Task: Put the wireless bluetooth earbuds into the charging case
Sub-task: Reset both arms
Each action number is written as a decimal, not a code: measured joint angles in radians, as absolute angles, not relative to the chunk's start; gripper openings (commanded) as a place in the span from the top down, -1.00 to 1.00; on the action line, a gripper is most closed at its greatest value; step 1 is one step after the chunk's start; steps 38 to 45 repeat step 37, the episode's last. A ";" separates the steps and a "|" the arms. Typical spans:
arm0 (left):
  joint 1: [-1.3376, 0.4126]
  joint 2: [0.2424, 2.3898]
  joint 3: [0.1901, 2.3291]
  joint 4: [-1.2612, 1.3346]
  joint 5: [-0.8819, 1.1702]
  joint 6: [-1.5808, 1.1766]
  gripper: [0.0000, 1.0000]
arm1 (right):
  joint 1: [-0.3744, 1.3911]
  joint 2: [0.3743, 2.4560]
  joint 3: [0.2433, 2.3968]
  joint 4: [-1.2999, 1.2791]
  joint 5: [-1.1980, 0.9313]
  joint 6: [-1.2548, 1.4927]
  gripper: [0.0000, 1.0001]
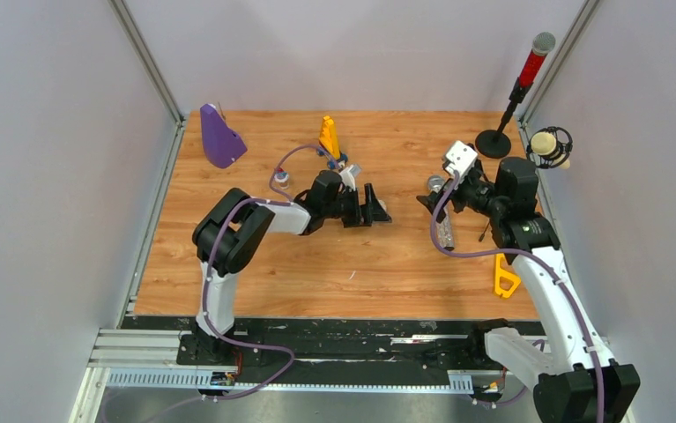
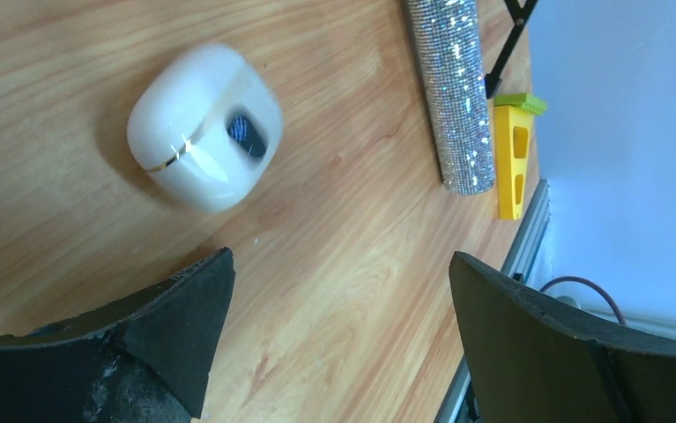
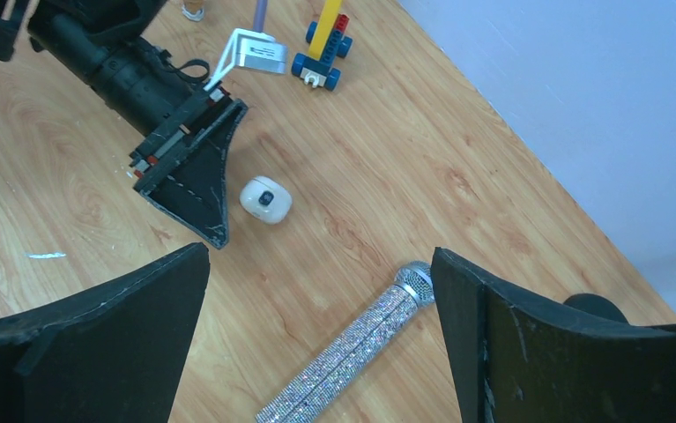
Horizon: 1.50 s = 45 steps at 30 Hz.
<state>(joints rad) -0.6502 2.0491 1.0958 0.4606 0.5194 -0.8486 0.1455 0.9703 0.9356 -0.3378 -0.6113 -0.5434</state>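
- On the wooden table (image 1: pixel 255 273), near its middle, the two arms face each other: the left gripper (image 1: pixel 376 211) points toward 3 o'clock and the right gripper (image 1: pixel 429 197) toward 9 o'clock, with bare board between them.
- The top view is too coarse to pick out the charging case; both wrist cameras show it.
- From the left wrist, the charging case (image 2: pixel 204 126) is a white pebble lying at 11 o'clock of the gap between the fingers (image 2: pixel 175 326). It touches neither pad. Its lid is closed along a thin gold seam, so the inside is hidden, and a dark patch shows on its face.
- From the right wrist, the case (image 3: pixel 265 199) lies just beside the left gripper's tip, at about 2 o'clock from it and apart from it.
- Both grippers stand wide apart with nothing held; the right one's pads (image 3: pixel 96 344) frame the scene from above.
- A glitter microphone (image 3: pixel 352 348) lies flat at 5 o'clock of the case, well apart from it. In the left wrist view it runs along 1 o'clock, with a yellow wedge (image 2: pixel 515 159) beside it.
- The right wrist shows a toy brick vehicle (image 3: pixel 323 48) at 12 o'clock and a thin white sliver (image 3: pixel 48 256) at 9 o'clock.
- Only the top view shows a purple block (image 1: pixel 221 137) at 10 o'clock and a red-handled stand microphone (image 1: pixel 528 70) at 2 o'clock.
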 measured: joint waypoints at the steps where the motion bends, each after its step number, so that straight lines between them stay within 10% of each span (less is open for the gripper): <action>1: -0.650 2.037 1.090 0.443 0.513 -0.842 -1.00 | 0.138 0.970 0.936 -0.338 -0.612 -0.543 -1.00; 11: -0.647 1.738 1.072 0.044 0.488 -0.457 -1.00 | 0.121 0.886 0.937 -0.373 -0.487 -0.452 -1.00; 29: -0.317 0.464 1.213 -0.775 0.242 0.358 -1.00 | 0.157 0.380 1.267 -0.691 -0.270 -0.183 -1.00; 45: -0.220 0.450 1.127 -0.762 0.015 0.308 -1.00 | 0.165 0.345 1.243 -0.769 -0.163 -0.182 -1.00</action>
